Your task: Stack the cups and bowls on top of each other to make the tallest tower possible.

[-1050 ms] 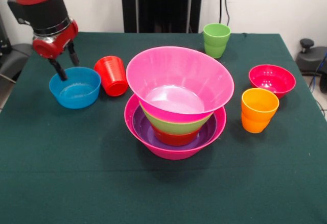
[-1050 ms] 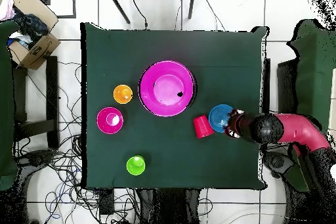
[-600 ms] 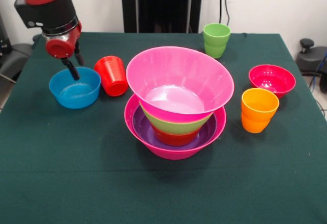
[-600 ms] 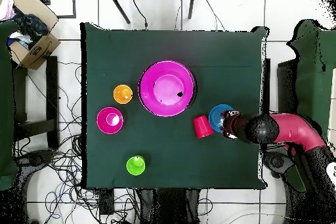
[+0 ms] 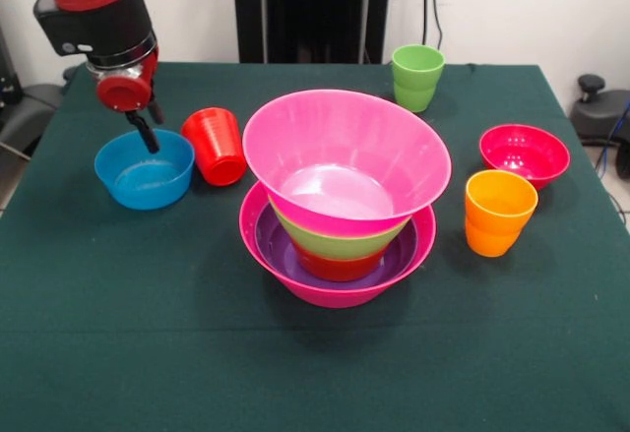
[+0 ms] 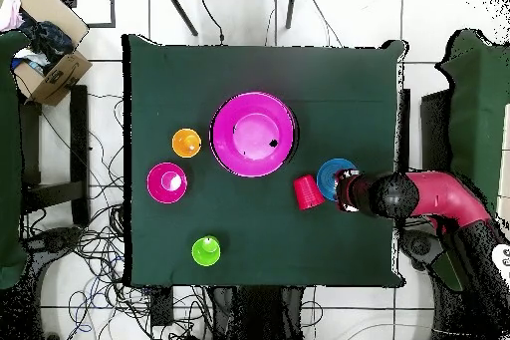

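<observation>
The tower [image 5: 340, 196] stands mid-table: a large hot-pink bowl [image 5: 335, 289] holds a purple bowl [image 5: 279, 251], an orange-red bowl and a lime green bowl [image 5: 340, 240]. A second pink bowl [image 5: 345, 152] sits tilted on top. At the left is the blue bowl [image 5: 144, 169] [image 6: 336, 173], and my gripper [image 5: 151, 125] [image 6: 345, 193] is open over its far rim. One finger [image 5: 147, 135] reaches down at the rim. The red cup [image 5: 219, 145] [image 6: 307, 192] sits beside the blue bowl, on its side.
A lime green cup [image 5: 417, 76] [image 6: 206, 251] stands upright at the far side. A crimson bowl [image 5: 524, 154] [image 6: 166, 182] and an orange cup [image 5: 498, 212] [image 6: 186, 143] stand at the right. A cardboard box [image 6: 48, 52] sits off the table.
My gripper has shifted right along the blue bowl's far rim, toward the red cup, and the wrist has turned. The bowls and cups have not moved.
</observation>
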Tool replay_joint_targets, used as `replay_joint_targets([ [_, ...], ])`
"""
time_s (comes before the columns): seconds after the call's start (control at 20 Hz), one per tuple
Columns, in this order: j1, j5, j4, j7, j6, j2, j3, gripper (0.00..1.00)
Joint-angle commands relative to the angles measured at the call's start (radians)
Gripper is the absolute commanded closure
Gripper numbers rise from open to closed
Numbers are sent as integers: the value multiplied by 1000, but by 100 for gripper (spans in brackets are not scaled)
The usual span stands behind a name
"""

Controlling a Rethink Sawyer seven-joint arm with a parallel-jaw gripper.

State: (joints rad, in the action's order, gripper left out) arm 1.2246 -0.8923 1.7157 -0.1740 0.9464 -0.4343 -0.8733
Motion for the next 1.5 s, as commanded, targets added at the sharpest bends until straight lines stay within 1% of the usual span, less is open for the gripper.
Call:
replay_joint_targets([
  [0.05,-56,-59,-22,129,76,-3,91,0],
  [0.4,-48,-75,-35,108,51,8,119,0],
  [0.6,-47,-83,-40,134,55,11,129,0],
  [0.85,-50,-83,-46,118,42,19,147,0],
  [1.5,-34,-70,-27,71,-83,73,111,0],
])
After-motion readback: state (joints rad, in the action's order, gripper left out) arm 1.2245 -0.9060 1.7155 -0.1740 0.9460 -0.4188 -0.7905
